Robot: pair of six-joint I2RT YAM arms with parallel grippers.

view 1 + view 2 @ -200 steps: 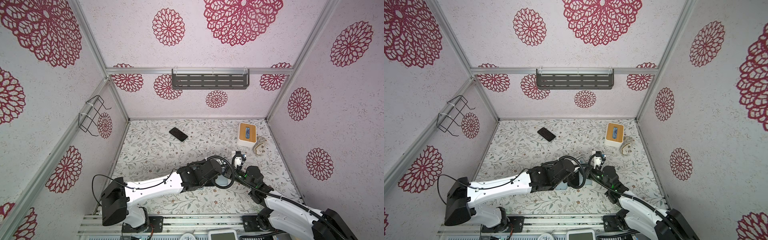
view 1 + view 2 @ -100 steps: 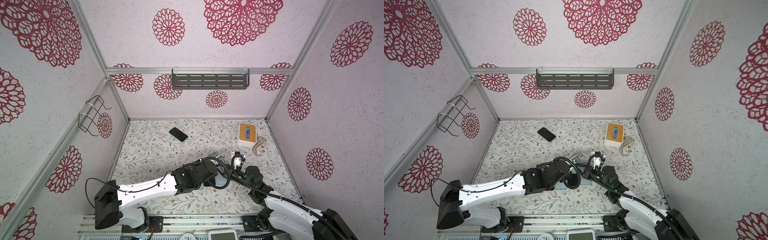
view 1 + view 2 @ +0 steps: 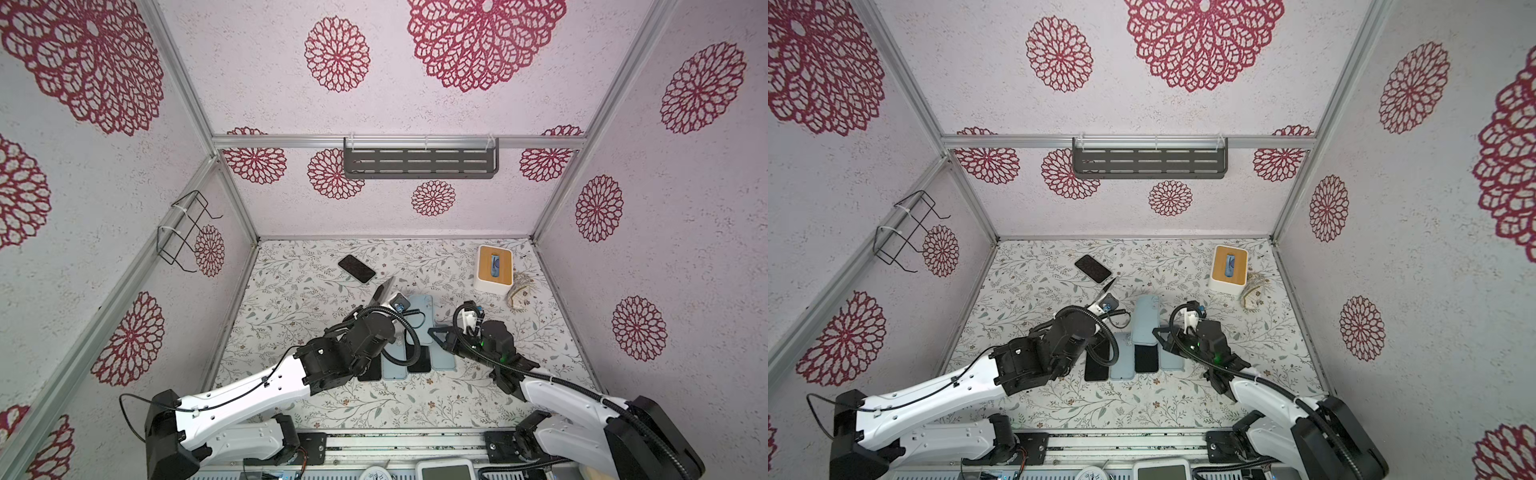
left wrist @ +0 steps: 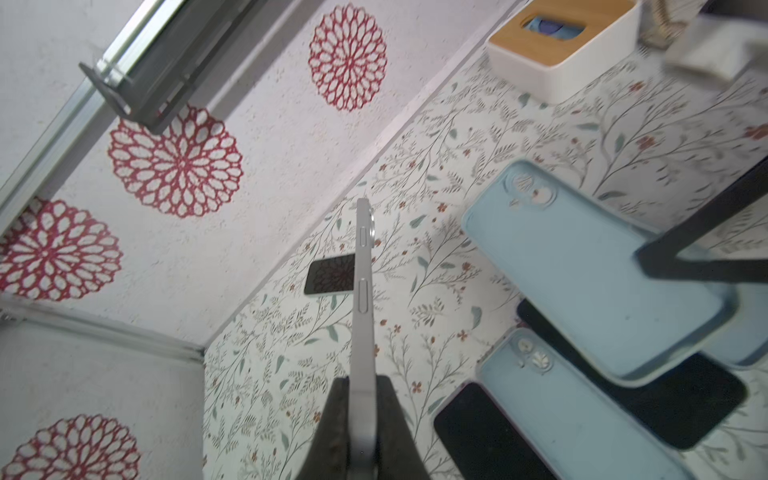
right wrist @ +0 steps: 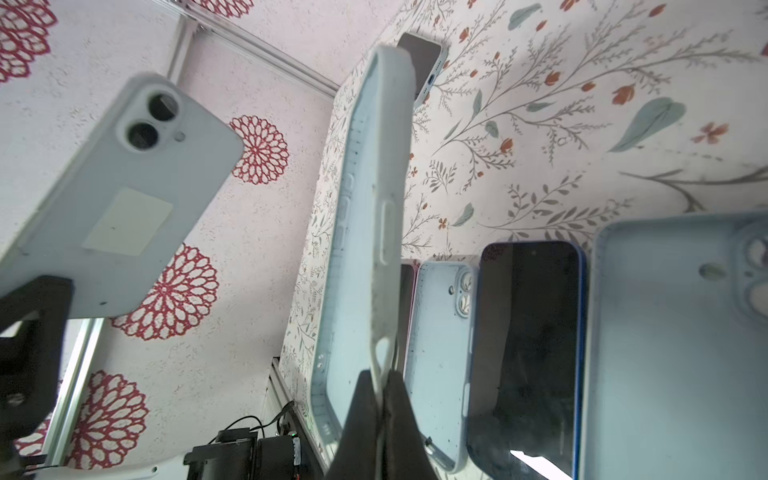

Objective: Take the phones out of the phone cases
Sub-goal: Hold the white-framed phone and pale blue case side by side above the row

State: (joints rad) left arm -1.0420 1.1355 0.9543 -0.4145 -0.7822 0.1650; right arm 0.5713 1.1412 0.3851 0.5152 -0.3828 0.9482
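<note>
Both top views look steeply down from high above the near edge, taking in the whole table (image 3: 299, 299), with the back wall (image 3: 374, 208) at 12 o'clock. The left wrist camera sits close behind the left hand (image 4: 362, 386), the right one close behind the right hand (image 5: 380, 376), each looking across the table. All four views share the dark phone (image 3: 356, 268) at 11 o'clock

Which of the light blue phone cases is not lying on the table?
The empty case pinched by the right gripper: it is raised, while the other two lie flat on the table.
</note>
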